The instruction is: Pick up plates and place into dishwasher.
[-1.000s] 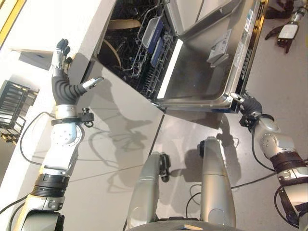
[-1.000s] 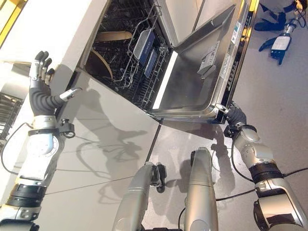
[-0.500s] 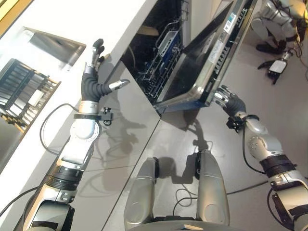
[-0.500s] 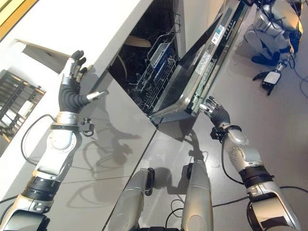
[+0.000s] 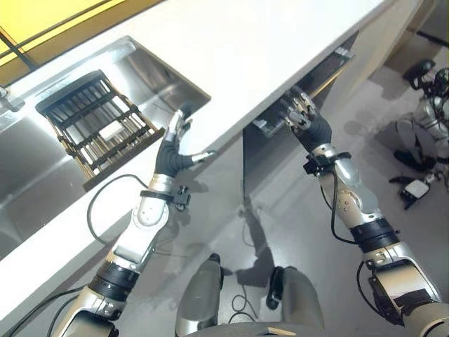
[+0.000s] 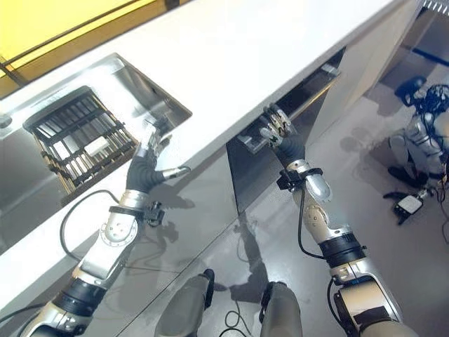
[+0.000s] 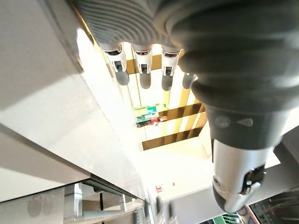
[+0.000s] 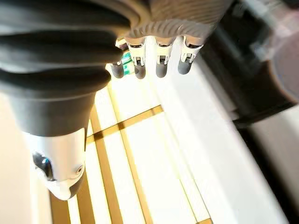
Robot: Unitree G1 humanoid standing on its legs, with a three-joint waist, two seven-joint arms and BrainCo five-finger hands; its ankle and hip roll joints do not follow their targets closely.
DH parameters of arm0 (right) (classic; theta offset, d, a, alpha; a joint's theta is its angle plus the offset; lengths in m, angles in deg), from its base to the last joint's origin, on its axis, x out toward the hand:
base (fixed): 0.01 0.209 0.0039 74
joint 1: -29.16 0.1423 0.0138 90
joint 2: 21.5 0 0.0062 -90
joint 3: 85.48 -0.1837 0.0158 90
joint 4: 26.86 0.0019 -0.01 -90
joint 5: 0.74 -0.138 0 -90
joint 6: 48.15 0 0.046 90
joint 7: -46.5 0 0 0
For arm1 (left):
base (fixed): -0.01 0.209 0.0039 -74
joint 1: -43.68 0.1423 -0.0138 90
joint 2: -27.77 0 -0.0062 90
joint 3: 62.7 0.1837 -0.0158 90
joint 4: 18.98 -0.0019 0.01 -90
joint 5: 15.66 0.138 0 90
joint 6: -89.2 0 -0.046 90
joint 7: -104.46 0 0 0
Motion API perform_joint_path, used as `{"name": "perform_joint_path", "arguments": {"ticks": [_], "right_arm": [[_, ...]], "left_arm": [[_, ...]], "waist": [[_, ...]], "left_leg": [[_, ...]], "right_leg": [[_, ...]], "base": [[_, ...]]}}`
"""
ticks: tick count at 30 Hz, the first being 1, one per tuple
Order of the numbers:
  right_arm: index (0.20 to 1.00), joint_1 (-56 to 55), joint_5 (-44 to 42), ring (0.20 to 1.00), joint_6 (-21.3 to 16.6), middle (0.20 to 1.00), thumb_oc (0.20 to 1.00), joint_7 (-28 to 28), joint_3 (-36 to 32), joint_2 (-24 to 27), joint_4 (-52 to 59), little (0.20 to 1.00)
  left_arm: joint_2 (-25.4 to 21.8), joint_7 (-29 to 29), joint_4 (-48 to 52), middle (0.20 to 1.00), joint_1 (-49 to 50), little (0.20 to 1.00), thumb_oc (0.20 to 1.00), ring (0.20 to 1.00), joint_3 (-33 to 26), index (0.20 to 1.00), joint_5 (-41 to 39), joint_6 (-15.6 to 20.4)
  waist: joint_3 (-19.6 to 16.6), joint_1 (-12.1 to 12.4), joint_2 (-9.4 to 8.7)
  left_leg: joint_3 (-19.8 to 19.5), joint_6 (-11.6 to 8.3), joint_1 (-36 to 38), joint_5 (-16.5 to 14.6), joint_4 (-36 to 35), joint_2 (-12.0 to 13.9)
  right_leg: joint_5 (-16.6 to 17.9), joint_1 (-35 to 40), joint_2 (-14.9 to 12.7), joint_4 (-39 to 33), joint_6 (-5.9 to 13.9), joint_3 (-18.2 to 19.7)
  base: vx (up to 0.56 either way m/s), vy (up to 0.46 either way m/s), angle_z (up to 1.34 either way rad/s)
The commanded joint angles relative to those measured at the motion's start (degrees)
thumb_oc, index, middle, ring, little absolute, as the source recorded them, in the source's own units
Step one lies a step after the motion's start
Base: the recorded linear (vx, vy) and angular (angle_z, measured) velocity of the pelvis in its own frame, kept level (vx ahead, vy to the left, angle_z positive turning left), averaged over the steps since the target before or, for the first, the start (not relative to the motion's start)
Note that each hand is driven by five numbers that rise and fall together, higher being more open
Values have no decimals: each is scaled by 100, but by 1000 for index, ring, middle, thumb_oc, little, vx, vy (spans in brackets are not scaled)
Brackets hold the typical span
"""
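Observation:
The dishwasher door (image 5: 270, 165) stands almost upright under the white counter (image 5: 266, 49), with a narrow dark gap left at its top. My right hand (image 5: 303, 119) rests against the door's upper edge, and its fingers (image 8: 159, 60) are straight, so it is open and holds nothing. My left hand (image 5: 175, 144) lies open against the counter's front edge to the left of the dishwasher. Its fingers (image 7: 142, 70) are straight and its thumb juts out sideways.
A steel sink (image 5: 42, 175) is set in the counter at the left, with a black dish rack (image 5: 91, 126) in it. A grey cabinet front (image 5: 210, 203) adjoins the dishwasher. Another robot (image 5: 428, 112) crouches on the floor at the far right.
The camera has swung up towards the counter. The dishwasher door has gone from lying open to nearly upright, and my right hand has risen with its edge. My left hand stays by the counter edge.

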Motion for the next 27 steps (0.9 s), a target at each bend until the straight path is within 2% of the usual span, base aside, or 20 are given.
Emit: {"name": "perform_joint_path", "arguments": {"ticks": [1,8,15,23,27], "right_arm": [[1000,89,-74,1000,-423,1000,1000,-49,-170,-255,372,1000],[1000,-227,-26,1000,-312,1000,1000,-321,-290,-336,571,1000],[1000,-924,370,1000,-218,1000,1000,-500,-464,-344,1155,1000],[1000,-944,1371,1000,-138,1000,1000,-712,-423,-192,1780,1000],[1000,-834,1675,1000,-38,1000,1000,-804,-381,-142,2017,1000]], "left_arm": [[-1075,5,-729,1000,-249,1000,1000,1000,-1335,1000,-9,-138],[-1023,-190,-659,1000,-97,1000,1000,1000,-1450,1000,-6,-279],[-806,-91,-524,1000,219,1000,1000,1000,-1628,1000,-10,-279],[-357,382,-450,1000,365,1000,1000,1000,-1839,1000,-124,-160],[-136,568,-309,1000,541,1000,1000,1000,-2046,1000,-246,-42]], "waist": [[-343,220,-529],[-805,217,-639],[-1104,38,-581],[-1376,-10,-537],[-1350,88,-586]], "left_leg": [[601,617,191,-18,-423,-239],[731,540,776,149,-1162,-106],[869,494,1191,271,-1623,16],[914,270,1446,412,-1868,196],[871,136,1237,352,-1395,241]], "right_leg": [[1088,851,-401,-1721,436,441],[1245,1409,-331,-2402,602,304],[1167,1641,-185,-2629,635,352],[1117,1875,-22,-2898,489,199],[1108,1921,26,-2915,331,53]], "base": [[22,-104,-1],[17,-62,-5],[4,14,-1],[4,7,-7],[0,0,0]]}}
